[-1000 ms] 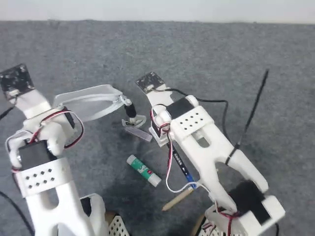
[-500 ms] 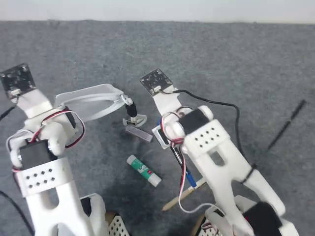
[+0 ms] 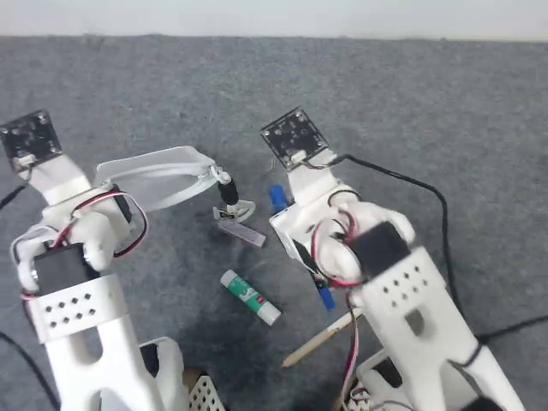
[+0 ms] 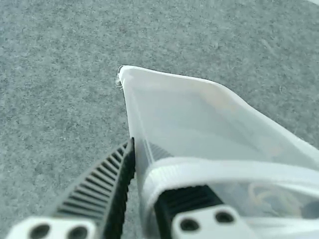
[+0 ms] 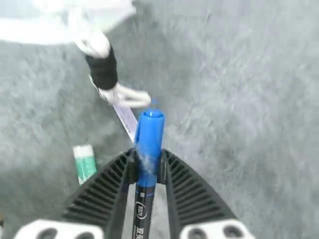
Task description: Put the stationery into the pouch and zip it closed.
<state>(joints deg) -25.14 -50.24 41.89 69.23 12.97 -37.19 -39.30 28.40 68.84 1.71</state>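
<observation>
Presently, right end effector (image 5: 147, 162) clamped on blue pen (image 5: 149, 132), with pouch (image 4: 199, 119) just ahead of it pinched in the closed left end effector (image 4: 144, 164); glue stick (image 3: 249, 297) and pencil (image 3: 315, 343) lie near it on the table (image 3: 428, 103), so loading and zipping are seemingly outstanding.

blue pen (image 3: 276, 196) — mid-shaft hidden under right arm (image 3: 402, 291) | pouch (image 4: 209, 124) — cut off at edge

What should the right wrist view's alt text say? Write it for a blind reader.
The right gripper clamps a blue pen over grey carpet. Beyond the pen's tip lies the clear pouch with its black zipper pull; a glue stick lies nearby.
</observation>
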